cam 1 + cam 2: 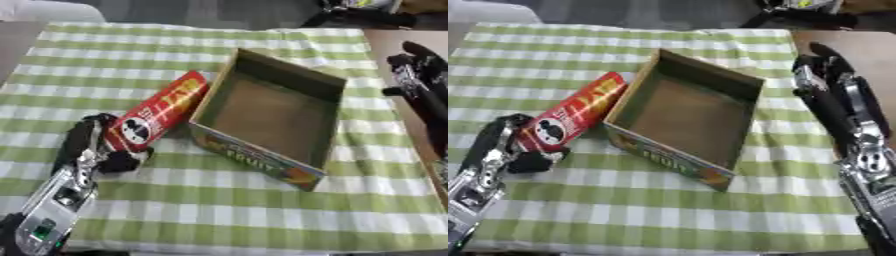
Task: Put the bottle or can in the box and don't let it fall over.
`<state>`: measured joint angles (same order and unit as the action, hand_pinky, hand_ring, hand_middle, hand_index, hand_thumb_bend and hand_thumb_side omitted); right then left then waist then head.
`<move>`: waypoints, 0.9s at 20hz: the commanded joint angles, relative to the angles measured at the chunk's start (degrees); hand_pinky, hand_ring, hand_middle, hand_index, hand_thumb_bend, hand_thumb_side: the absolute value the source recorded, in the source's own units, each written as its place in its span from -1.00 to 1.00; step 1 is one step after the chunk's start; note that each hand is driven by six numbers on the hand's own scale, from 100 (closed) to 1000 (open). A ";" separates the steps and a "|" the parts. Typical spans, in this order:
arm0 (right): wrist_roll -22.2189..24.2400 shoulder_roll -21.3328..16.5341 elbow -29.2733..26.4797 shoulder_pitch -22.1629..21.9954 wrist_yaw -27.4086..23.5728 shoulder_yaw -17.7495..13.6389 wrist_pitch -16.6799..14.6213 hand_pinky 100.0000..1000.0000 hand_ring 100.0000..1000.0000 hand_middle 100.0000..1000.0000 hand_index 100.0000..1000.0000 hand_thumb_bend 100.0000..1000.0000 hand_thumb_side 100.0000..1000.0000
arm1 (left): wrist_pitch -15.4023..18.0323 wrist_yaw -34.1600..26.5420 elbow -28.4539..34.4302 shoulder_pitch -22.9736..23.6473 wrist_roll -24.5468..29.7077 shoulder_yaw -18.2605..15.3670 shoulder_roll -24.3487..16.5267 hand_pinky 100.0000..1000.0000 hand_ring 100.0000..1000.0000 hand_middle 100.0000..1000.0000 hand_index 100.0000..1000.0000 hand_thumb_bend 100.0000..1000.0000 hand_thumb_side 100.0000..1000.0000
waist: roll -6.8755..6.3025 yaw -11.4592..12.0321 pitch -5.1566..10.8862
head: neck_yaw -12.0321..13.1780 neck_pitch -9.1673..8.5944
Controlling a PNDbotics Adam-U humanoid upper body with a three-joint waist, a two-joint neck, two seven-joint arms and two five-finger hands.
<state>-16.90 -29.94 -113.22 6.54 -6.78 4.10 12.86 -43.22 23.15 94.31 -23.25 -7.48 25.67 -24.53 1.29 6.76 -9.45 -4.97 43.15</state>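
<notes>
The can (pixel 159 111) lies diagonally on the table beside the box (pixel 267 116)'s left wall, its lower end clasped by the left hand (pixel 98 145)'s curled fingers; lifted at that slant, it could slip or topple inside, while the right hand (pixel 826 75), fingers straight, waits right of the box.

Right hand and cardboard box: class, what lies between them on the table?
Nothing but bare green checked tablecloth lies between the right hand and the cardboard box; the right eye view shows it best.
</notes>
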 commanded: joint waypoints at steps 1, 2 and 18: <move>-0.04 -0.94 -0.84 0.26 0.00 -0.83 -0.24 0.30 0.82 0.53 0.86 -1.00 0.27 | -0.89 -1.38 4.62 -0.35 -1.16 -2.23 -2.36 -0.56 -0.04 0.14 0.32 -0.76 -0.62 | 0.35 0.07 0.83 | -0.31 -0.72; -0.06 -0.94 -0.83 0.22 0.00 -0.86 -0.25 0.30 0.82 0.53 0.86 -1.00 0.27 | -1.21 -1.79 5.84 -0.27 -1.39 -2.73 -2.74 -0.58 -0.05 0.13 0.31 -0.82 -0.60 | 0.30 0.11 0.87 | -0.39 -0.72; -0.41 -1.23 -0.61 -0.47 0.11 -1.27 -0.48 0.30 0.82 0.53 0.86 -1.00 0.26 | -3.63 -3.51 16.41 -6.37 0.90 -4.68 -5.93 -0.66 -0.09 0.08 0.25 -1.00 -0.71 | -0.45 0.34 1.68 | -1.16 -0.27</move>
<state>-17.19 -29.94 -113.20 5.92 -6.78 3.55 12.59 -46.92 19.31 109.22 -28.41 -7.35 21.05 -29.26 1.26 7.08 -9.43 -6.02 43.17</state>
